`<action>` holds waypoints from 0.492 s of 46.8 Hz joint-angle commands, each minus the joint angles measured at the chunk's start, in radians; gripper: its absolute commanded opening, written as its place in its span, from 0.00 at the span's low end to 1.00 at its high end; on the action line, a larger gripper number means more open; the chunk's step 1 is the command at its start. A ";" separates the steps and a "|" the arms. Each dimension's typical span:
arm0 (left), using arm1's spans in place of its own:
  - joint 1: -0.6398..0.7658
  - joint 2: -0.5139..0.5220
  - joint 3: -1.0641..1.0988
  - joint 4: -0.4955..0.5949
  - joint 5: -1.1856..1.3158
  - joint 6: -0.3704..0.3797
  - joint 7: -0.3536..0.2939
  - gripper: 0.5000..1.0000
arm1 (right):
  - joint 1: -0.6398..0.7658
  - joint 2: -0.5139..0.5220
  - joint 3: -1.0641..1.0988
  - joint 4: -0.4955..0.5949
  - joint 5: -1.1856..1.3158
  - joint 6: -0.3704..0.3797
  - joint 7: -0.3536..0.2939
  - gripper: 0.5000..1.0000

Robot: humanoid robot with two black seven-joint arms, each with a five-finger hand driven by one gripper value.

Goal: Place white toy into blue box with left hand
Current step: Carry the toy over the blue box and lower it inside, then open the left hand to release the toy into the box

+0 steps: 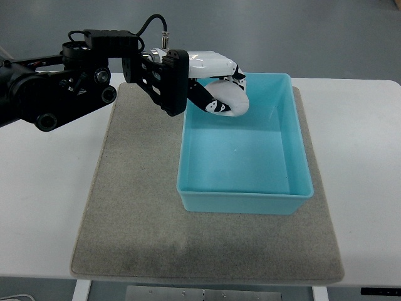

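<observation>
My left arm reaches in from the left edge, and its hand [216, 84] hangs over the far left corner of the blue box [294, 125]. Its fingers [213, 61] are curled around a rounded white toy [235, 100], which sits between the fingertips just above the box's inside. The toy is partly hidden by the fingers and the black wrist. The box is a light blue open tub with a bare floor, standing on the grey mat [138, 207].
The grey mat lies on a white table [44, 200], whose front edge runs near the bottom of the picture. A black cable loops up from the left wrist [150, 25].
</observation>
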 commanded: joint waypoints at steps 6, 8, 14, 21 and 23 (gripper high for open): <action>0.038 -0.037 0.005 0.003 0.001 0.001 0.000 0.03 | 0.000 0.000 0.000 0.000 0.000 0.000 0.000 0.87; 0.043 -0.042 0.005 0.003 0.001 0.001 0.000 0.08 | 0.000 0.000 0.000 0.000 0.000 0.000 0.000 0.87; 0.063 -0.045 0.005 0.003 0.001 0.001 0.000 0.52 | 0.000 0.000 0.000 0.000 0.000 0.000 0.000 0.87; 0.077 -0.045 0.003 0.005 0.000 0.001 0.000 0.80 | 0.000 0.000 0.000 0.000 0.000 0.000 0.000 0.87; 0.078 -0.045 0.003 0.008 -0.002 0.001 0.001 0.92 | 0.000 0.000 0.000 0.000 0.000 0.000 0.000 0.87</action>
